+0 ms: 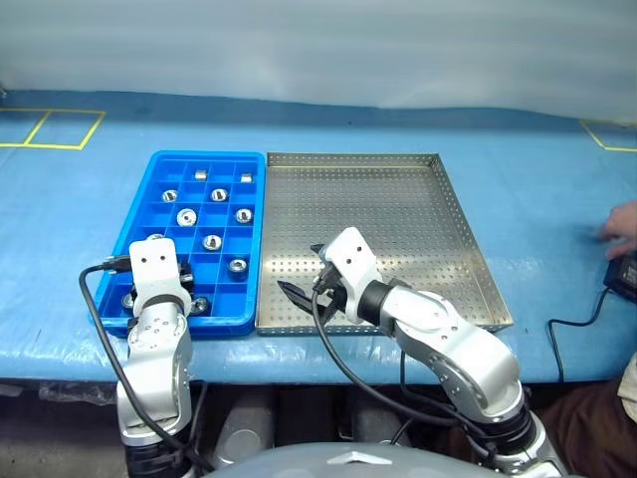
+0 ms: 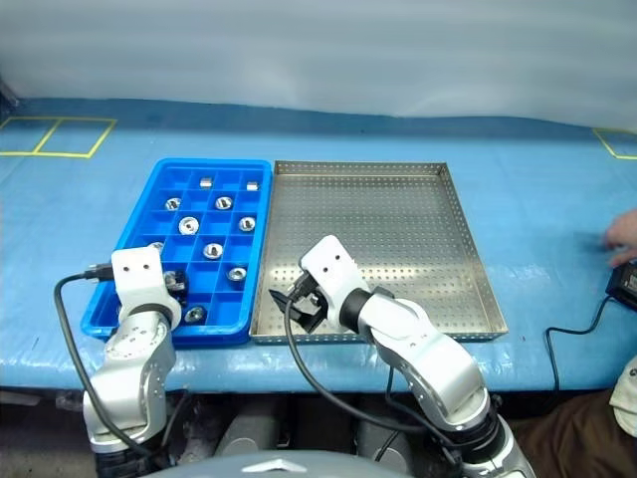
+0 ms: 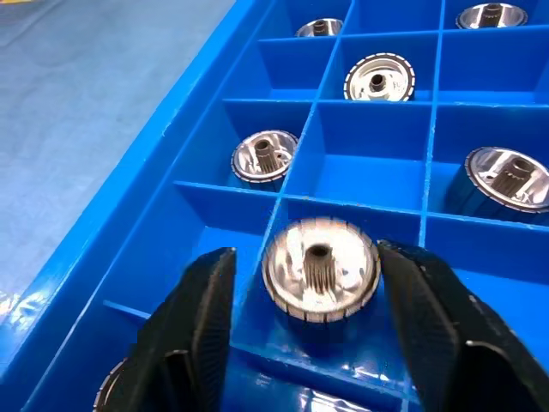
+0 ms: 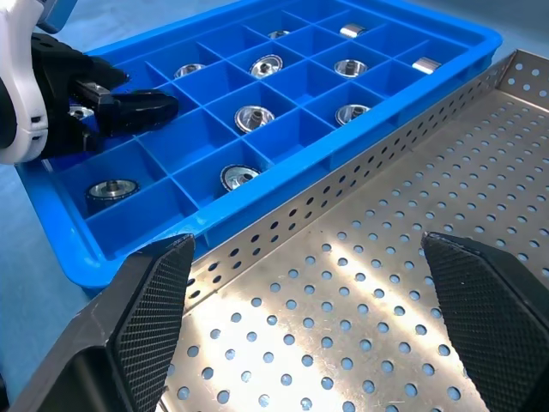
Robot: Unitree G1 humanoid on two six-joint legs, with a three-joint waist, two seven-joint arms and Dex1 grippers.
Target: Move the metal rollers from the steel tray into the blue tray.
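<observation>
L gripper (image 3: 313, 296) is spread w/ a roller (image 3: 320, 268) sitting between its fingers in the blue tray (image 1: 149, 171), hole up; R gripper (image 4: 313, 283) spread wide over the steel tray (image 1: 468, 249), no rollers left there.

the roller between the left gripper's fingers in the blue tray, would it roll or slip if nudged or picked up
The roller stands on its flat end, so it probably won't roll; the blue tray walls would stop it anyway. Its polished metal looks slippery, though the ridged rim may help grip. Solid metal, so likely heavy for its size and rigid. The left gripper stands open beside it.
</observation>
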